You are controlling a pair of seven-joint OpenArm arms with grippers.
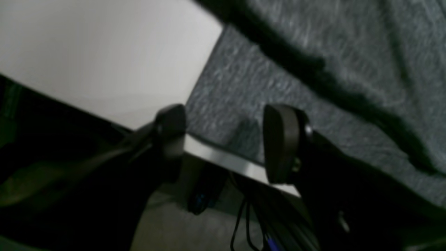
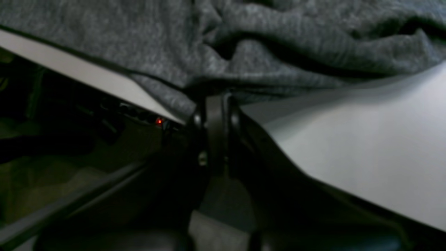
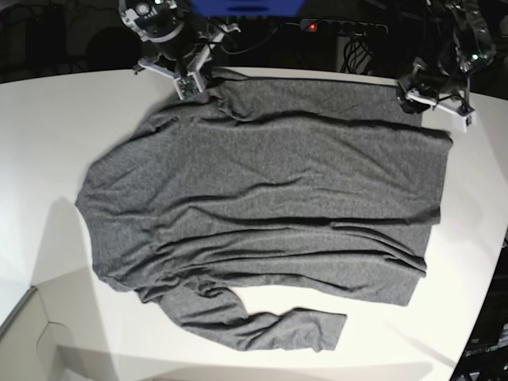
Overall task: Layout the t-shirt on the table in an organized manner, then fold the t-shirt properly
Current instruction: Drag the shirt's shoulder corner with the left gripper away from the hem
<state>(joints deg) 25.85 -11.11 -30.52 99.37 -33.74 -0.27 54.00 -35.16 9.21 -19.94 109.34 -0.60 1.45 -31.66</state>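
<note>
The dark heather-grey knit long-sleeved t-shirt [image 3: 262, 206] lies spread across the big white table [image 3: 48, 135], so I judge the laying-out nearly done. At the far edge the right gripper [image 2: 216, 104] is pinched shut on the shirt's edge, while the left gripper [image 1: 223, 139] stands open, holding nothing. Next comes smoothing, then the first fold. No containers here.

Base overhead, far; wrist views close, sharing t-shirt [image 3: 262, 198] edge.
</note>
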